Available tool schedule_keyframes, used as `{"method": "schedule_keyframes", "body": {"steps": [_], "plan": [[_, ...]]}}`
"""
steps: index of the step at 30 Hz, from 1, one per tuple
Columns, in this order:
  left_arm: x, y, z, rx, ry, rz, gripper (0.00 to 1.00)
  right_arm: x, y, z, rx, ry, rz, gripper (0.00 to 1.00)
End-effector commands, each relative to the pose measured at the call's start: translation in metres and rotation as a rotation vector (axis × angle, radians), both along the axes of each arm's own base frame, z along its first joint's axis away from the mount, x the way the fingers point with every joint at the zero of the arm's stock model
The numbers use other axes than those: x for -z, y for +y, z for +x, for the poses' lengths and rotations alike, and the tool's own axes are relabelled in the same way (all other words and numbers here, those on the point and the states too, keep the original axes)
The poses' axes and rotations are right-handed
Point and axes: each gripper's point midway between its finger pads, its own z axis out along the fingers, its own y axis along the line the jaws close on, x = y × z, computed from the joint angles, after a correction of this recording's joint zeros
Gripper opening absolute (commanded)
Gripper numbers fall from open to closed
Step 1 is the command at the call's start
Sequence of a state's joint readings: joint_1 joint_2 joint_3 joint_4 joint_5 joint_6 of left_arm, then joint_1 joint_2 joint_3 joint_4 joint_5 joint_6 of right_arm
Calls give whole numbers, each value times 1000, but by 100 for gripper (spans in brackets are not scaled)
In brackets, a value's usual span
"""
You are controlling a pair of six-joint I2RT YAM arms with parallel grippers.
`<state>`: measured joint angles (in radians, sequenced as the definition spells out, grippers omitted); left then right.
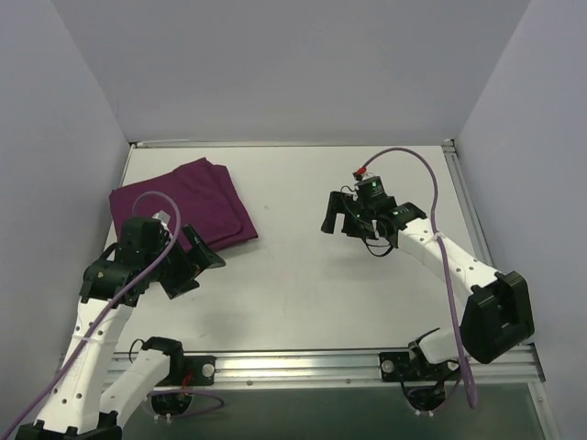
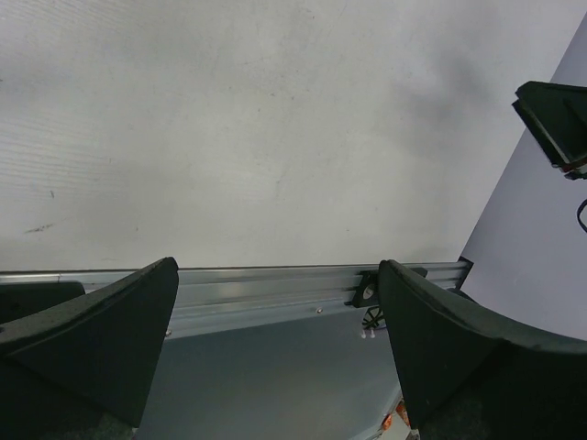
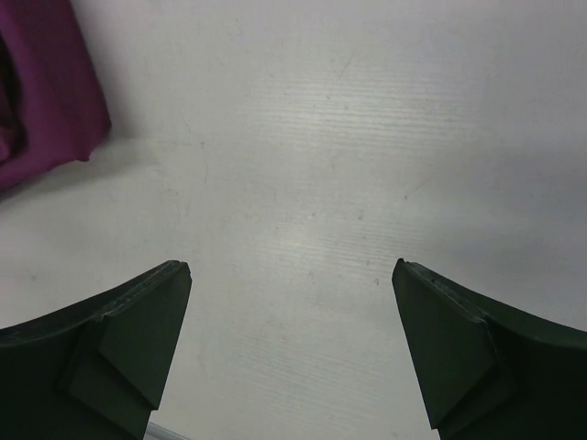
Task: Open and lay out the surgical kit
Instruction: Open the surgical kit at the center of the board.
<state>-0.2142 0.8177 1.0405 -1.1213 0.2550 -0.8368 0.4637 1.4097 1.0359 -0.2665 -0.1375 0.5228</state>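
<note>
The surgical kit is a closed bundle in dark purple cloth wrap (image 1: 188,203) lying at the far left of the white table; its corner also shows in the right wrist view (image 3: 41,96). The wire-mesh tray and steel instruments are hidden inside it. My left gripper (image 1: 194,263) is open and empty, just in front of the bundle's near edge; in its wrist view (image 2: 275,302) it faces the table's near rail. My right gripper (image 1: 337,214) is open and empty, held above bare table to the right of the bundle, apart from it; its jaws also show in its wrist view (image 3: 289,302).
A metal rail (image 1: 303,365) runs along the table's near edge and also shows in the left wrist view (image 2: 275,289). Pale walls close the table at left, back and right. The right arm's base (image 1: 495,316) sits near the front right corner.
</note>
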Motion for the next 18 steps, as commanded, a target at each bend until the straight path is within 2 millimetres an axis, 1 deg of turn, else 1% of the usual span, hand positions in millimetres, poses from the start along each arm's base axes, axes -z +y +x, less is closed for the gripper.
{"method": "schedule_keyframes", "body": {"steps": [1, 2, 3, 4, 5, 6, 7, 9, 10, 12, 13, 14, 15, 16, 17, 18], "plan": [[-10, -8, 11, -6, -44, -54, 100, -48, 10, 28, -25, -203, 67, 100], [-8, -7, 10, -12, -38, -51, 100, -52, 18, 30, -56, -209, 100, 100], [-6, -7, 9, -14, -32, -52, 100, -63, 25, 38, -70, -237, 119, 100], [-7, -8, 9, -15, -34, -58, 100, -56, 30, 45, -81, -218, 117, 100], [-4, -10, 7, -5, -21, -70, 100, -57, 35, 49, -88, -213, 126, 100], [-3, -12, 5, 1, -16, -76, 100, -56, 43, 60, -97, -217, 143, 100], [-2, -12, 5, 2, -12, -79, 100, -55, 49, 64, -114, -214, 159, 100], [1, -12, 2, 4, 4, -76, 100, -49, 55, 73, -113, -201, 155, 100], [1, -12, 2, 5, 2, -76, 100, -44, 62, 83, -115, -191, 154, 100], [0, -11, 3, 6, -5, -71, 100, -42, 68, 93, -131, -195, 156, 100], [-4, -11, 4, 9, -15, -64, 100, -31, 72, 100, -137, -181, 150, 100], [-4, -8, 3, 4, -10, -50, 100, -40, 78, 109, -150, -204, 160, 100], [-6, -6, 3, -1, -14, -37, 100, -38, 83, 112, -178, -202, 158, 100], [-9, 2, 4, -27, -25, 2, 100, -21, 87, 118, -190, -172, 140, 100], [-11, 7, 4, -42, -31, 25, 100, -33, 95, 128, -207, -204, 148, 100], [-13, 11, 5, -57, -39, 45, 100, -29, 99, 131, -235, -208, 136, 100]]}}
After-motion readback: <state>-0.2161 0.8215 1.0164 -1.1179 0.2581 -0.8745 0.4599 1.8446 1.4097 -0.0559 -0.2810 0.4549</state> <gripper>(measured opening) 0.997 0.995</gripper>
